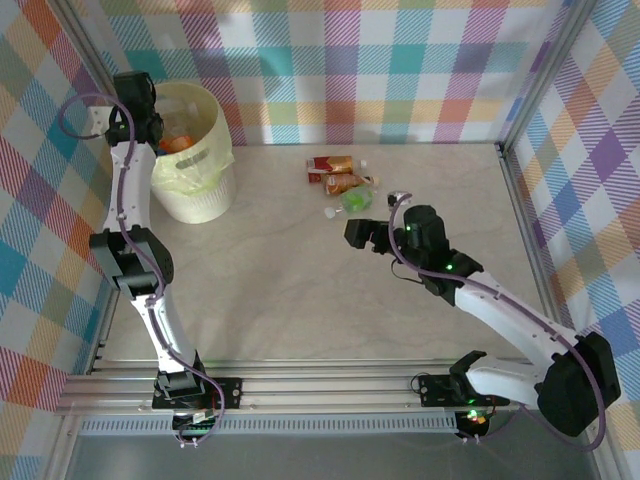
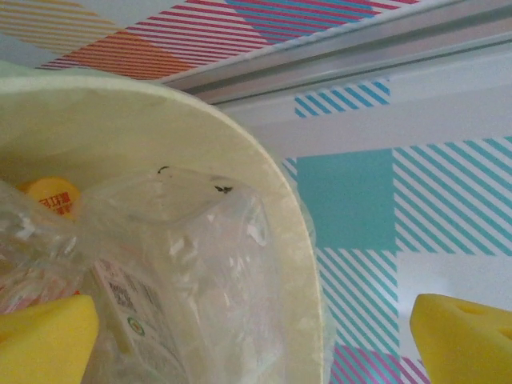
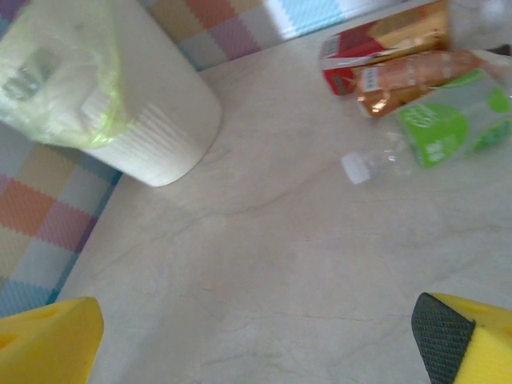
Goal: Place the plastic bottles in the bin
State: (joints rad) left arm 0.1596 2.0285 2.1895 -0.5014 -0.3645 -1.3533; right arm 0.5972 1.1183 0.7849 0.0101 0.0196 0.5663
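Observation:
The pale-yellow bin [image 1: 214, 118] stands at the far left of the table, and bottles lie inside it. My left gripper [image 1: 150, 120] hangs over its rim, open. In the left wrist view, a clear crushed bottle [image 2: 200, 264] with a white label lies inside the bin's wall [image 2: 272, 184], beyond my open left gripper [image 2: 256, 344]. An orange cap [image 2: 50, 196] lies behind it. On the table lie a red-labelled bottle [image 1: 322, 162], an orange-labelled one [image 1: 343, 183] and a green-labelled one [image 1: 356, 199]. My right gripper [image 1: 362, 236] hovers just short of them, open and holding nothing.
The right wrist view has the bin [image 3: 152, 120] at upper left and the red-labelled bottle [image 3: 376, 44], the orange-labelled bottle [image 3: 408, 80] and the green-labelled bottle [image 3: 448, 124] at upper right. Bare marble table [image 3: 256, 264] lies under the right gripper [image 3: 256, 344]. Plaid walls and metal frame rails enclose the table.

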